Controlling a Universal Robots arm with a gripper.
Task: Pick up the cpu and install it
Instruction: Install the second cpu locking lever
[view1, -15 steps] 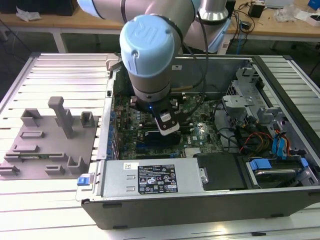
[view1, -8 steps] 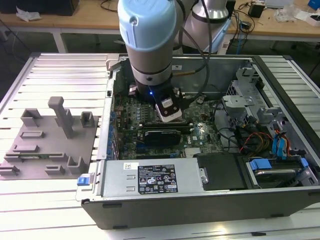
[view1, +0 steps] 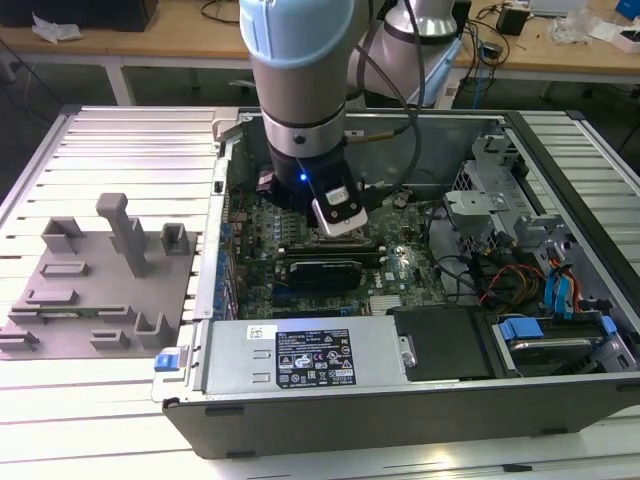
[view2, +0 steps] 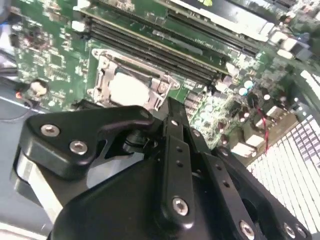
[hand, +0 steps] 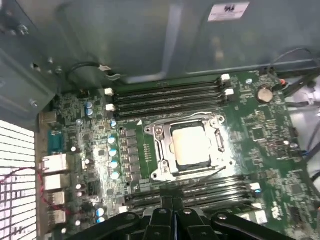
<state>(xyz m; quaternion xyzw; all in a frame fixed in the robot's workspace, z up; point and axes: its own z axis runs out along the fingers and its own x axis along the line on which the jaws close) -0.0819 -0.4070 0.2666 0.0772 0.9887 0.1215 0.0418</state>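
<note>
Slatted metal bench (view1: 100, 150), open computer case (view1: 400, 400): cpu (hand: 192, 145) seated flat in socket frame (hand: 162, 155). Gripper (hand: 172, 220) above it; fingers closed. Light, rigid, fragile chip, probably best gripped by opposite edges.

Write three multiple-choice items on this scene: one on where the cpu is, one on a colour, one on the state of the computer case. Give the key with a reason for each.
1. Where is the cpu?
A. on the grey fixture plate
B. in the socket frame on the motherboard
C. on the power supply

2. What colour is the motherboard?
A. green
B. red
C. white

3. How does the computer case stand?
A. closed, upright
B. lying with its side open
C. wrapped in plastic

Key:
1 B: in the first wrist view the pale square chip lies within the socket frame.
2 A: its board shows green in both wrist views.
3 B: in the exterior view the arm reaches into its open side, with the gripper over the board.
</note>
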